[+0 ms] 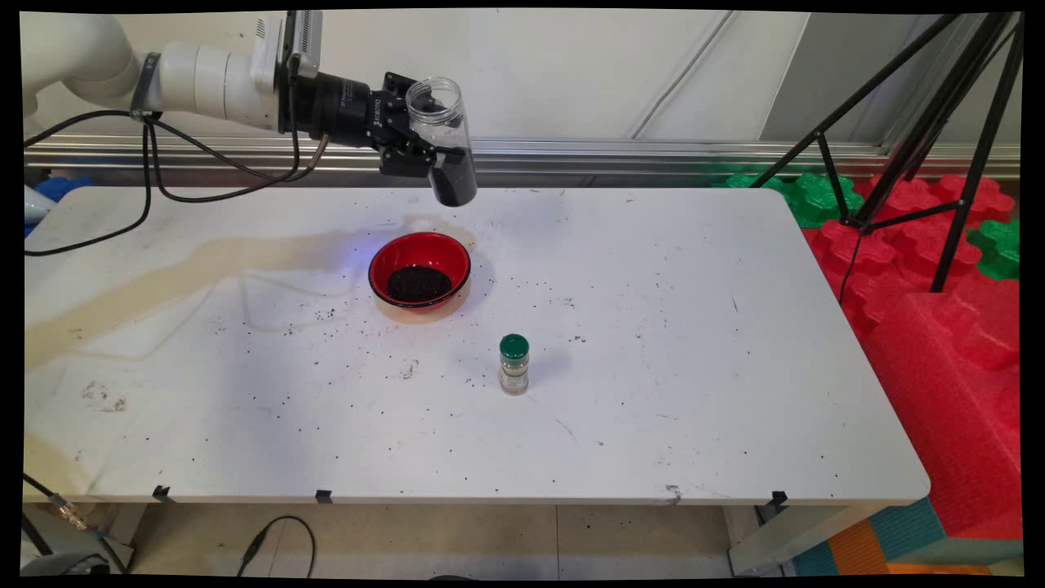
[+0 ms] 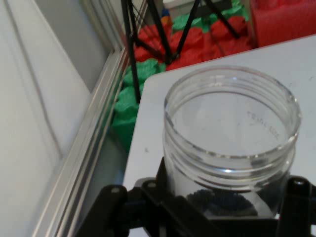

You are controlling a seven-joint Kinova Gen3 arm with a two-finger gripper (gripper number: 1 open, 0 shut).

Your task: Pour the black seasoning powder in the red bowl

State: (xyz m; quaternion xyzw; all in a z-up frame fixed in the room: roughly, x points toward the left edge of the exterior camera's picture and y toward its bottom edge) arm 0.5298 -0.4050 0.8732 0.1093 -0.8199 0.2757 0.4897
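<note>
The black two-finger gripper (image 1: 426, 147) grasps a clear plastic jar (image 1: 445, 139) with dark grains, held high above the tabletop's (image 1: 653, 392) far edge, behind the red bowl (image 1: 420, 270).

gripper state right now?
Gripper: shut on the clear jar, held upright above the table, dark grains in its bottom.

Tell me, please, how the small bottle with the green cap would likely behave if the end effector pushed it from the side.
The small bottle stands upright, tall and narrow on a small base, so a push near the green cap would probably tip it. On its side, its round body would likely roll across the white table. It looks small, so probably light and easily moved.
</note>
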